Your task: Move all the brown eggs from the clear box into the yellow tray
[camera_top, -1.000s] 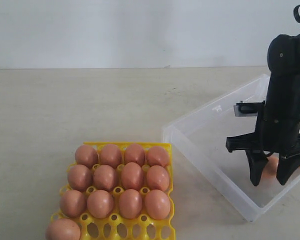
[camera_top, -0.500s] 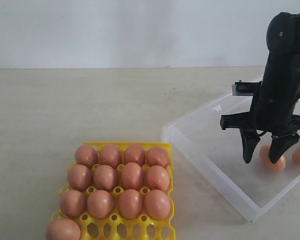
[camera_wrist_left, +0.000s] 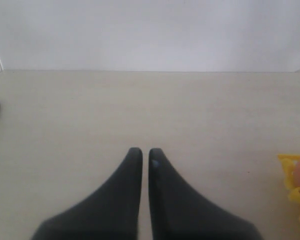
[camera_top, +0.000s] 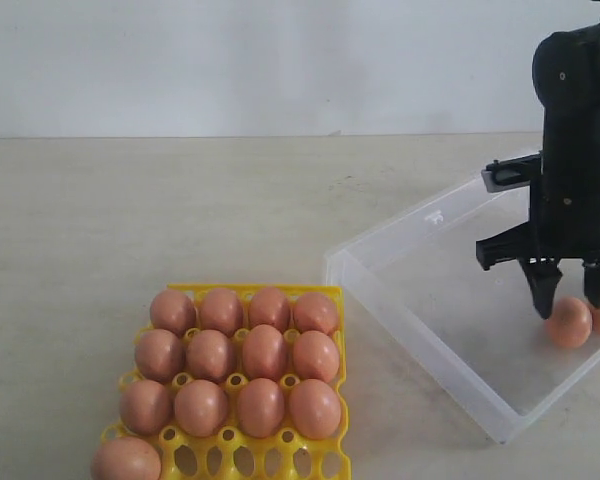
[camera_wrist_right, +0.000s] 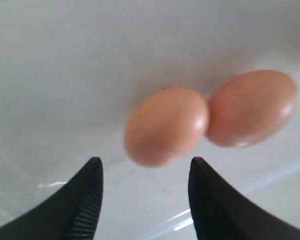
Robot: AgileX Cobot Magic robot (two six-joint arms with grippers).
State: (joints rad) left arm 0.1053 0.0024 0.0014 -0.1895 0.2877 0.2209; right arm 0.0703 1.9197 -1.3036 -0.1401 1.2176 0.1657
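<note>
Brown eggs (camera_wrist_right: 166, 126) (two, touching) in clear box (camera_top: 450, 300), right hand (camera_wrist_right: 145, 160) apart, empty, above them.

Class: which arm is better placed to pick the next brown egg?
Right: the right tool, open, hangs over two brown eggs in the clear box; the left tool, shut, faces bare table.

Right claw (camera_wrist_right: 145, 162) spread; left claw (camera_wrist_left: 145, 151) closed.
</note>
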